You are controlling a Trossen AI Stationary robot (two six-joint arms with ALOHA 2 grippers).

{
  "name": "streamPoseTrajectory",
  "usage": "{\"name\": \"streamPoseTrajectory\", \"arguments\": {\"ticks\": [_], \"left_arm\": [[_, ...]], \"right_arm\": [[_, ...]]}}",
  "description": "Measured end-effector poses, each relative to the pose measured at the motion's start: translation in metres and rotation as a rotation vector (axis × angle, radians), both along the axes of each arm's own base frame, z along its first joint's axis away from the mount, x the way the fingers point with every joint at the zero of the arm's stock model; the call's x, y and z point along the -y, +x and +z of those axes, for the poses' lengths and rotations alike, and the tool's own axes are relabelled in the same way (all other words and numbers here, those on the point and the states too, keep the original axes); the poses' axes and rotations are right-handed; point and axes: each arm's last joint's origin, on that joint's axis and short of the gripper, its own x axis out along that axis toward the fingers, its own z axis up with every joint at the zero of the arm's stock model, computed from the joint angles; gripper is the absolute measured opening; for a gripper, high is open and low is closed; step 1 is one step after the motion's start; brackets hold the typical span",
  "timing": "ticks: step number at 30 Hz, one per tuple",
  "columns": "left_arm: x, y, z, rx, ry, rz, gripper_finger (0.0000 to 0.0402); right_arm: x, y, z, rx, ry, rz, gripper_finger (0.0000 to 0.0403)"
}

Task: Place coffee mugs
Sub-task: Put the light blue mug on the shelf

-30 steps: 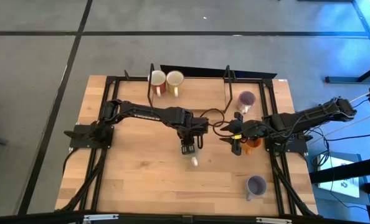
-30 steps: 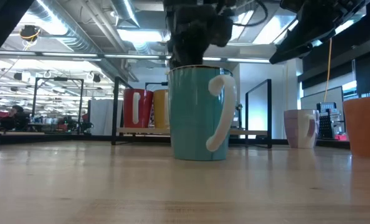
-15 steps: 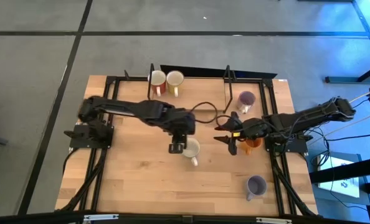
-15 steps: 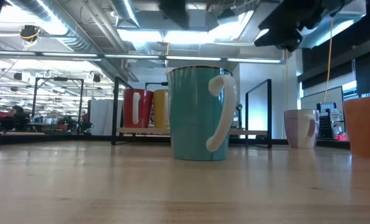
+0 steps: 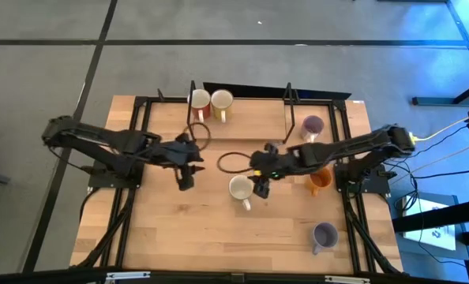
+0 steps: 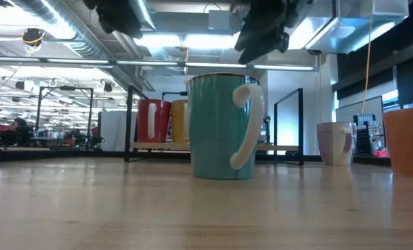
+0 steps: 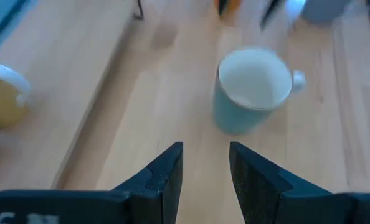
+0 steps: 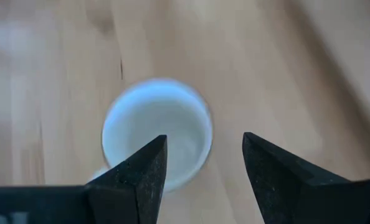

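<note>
Since a second ago, the left gripper (image 5: pixel 185 184) has risen away from the teal ceramic mug with a white handle and white inside (image 5: pixel 240 188) and pulled back toward the table's left, while the right gripper (image 5: pixel 263 186) has swung in from the orange mug (image 5: pixel 320 181) to hover just beside the teal one. That mug stands upright near the middle of the wooden table (image 5: pixel 171 225), free of both arms, so this placement looks done; judging by the right wrist view, the right arm may be lining up over it next.

Left jaws are slightly parted and empty; right jaws are about half open and empty.

At the far edge stand a red mug (image 5: pixel 198 102) and a yellow mug (image 5: pixel 221 101); two pale purple mugs (image 5: pixel 312 126) sit on the right side. No label or writing is readable; lettering on the arms is probably there but too small.
</note>
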Motion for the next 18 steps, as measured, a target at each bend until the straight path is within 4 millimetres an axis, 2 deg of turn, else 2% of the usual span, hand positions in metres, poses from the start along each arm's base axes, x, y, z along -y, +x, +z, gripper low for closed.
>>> {"name": "streamPoseTrajectory", "arguments": {"ticks": [3,7,18], "left_arm": [[-0.002,-0.017,0.0,0.034,-0.016,0.019,0.0126],[-0.003,-0.028,0.0,0.06,-0.017,0.03,0.0126],[-0.004,-0.025,-0.006,0.031,0.059,0.011,0.0126]], "right_arm": [[-0.001,0.017,-0.005,-0.039,0.058,0.0,0.0198],[0.002,0.032,-0.021,-0.094,0.087,-0.066,0.0198],[0.009,0.046,-0.064,-0.213,0.099,-0.178,0.0196]]}}
